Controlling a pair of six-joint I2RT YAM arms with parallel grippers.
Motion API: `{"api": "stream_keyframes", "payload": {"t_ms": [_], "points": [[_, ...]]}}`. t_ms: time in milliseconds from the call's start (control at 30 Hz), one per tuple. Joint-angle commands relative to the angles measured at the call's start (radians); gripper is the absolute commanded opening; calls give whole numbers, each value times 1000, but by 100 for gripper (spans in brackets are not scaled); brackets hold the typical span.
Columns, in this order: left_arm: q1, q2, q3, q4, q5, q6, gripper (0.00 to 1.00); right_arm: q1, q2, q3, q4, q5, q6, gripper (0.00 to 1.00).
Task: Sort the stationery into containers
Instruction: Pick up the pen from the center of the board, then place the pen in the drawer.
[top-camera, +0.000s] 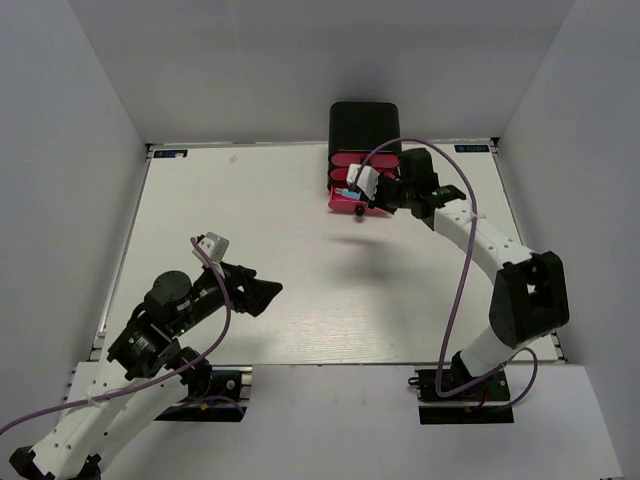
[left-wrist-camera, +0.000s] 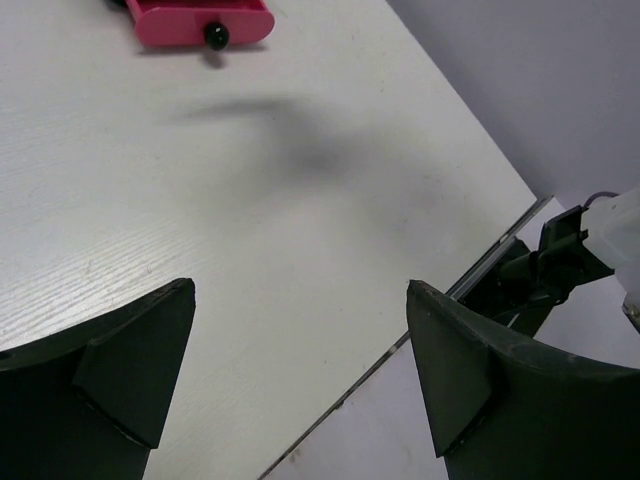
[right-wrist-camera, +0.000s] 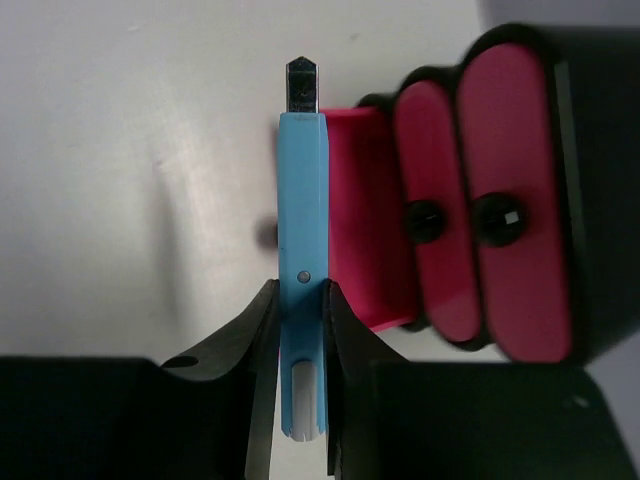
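My right gripper (right-wrist-camera: 302, 300) is shut on a light blue utility knife with a dark tip. It holds the knife over the pulled-out lowest hot-pink drawer (right-wrist-camera: 358, 240), along its outer edge. In the top view the gripper (top-camera: 385, 192) sits at the black cabinet (top-camera: 365, 122), with the knife (top-camera: 349, 193) above the open drawer (top-camera: 345, 206). The two upper drawers (right-wrist-camera: 510, 150) are closed, black knobs (right-wrist-camera: 500, 218) showing. My left gripper (top-camera: 266, 292) is open and empty, high over the table's left half. The other stationery is out of view.
The white table (top-camera: 300, 270) is boxed in by grey walls. In the left wrist view the open drawer's front (left-wrist-camera: 175, 22) and knob (left-wrist-camera: 215, 36) lie far ahead, and the table's near right edge (left-wrist-camera: 470, 285) and the right arm's base (left-wrist-camera: 555, 260) show.
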Motion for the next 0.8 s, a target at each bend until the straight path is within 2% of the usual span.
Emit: {"api": "stream_keyframes", "payload": {"t_ms": [0, 100, 233, 433, 567, 667, 700, 767], "points": [[-3, 36, -1, -32, -5, 19, 96, 3, 98, 88, 85, 63, -34, 0], [-3, 36, -1, -32, -5, 19, 96, 3, 167, 134, 166, 109, -49, 0], [-3, 27, -1, -32, -25, 19, 96, 0, 288, 212, 195, 148, -57, 0], [-3, 27, -1, -32, -25, 19, 96, -5, 344, 223, 304, 204, -66, 0], [-3, 36, -1, -41, -25, 19, 96, -2, 377, 235, 312, 235, -89, 0], [-3, 36, -1, -41, -25, 10, 96, -2, 399, 240, 311, 246, -104, 14], [-3, 36, -1, -41, -25, 10, 96, -3, 399, 241, 297, 246, -105, 27], [-3, 36, -1, -41, -34, 1, 96, -2, 403, 240, 283, 246, -108, 34]]}}
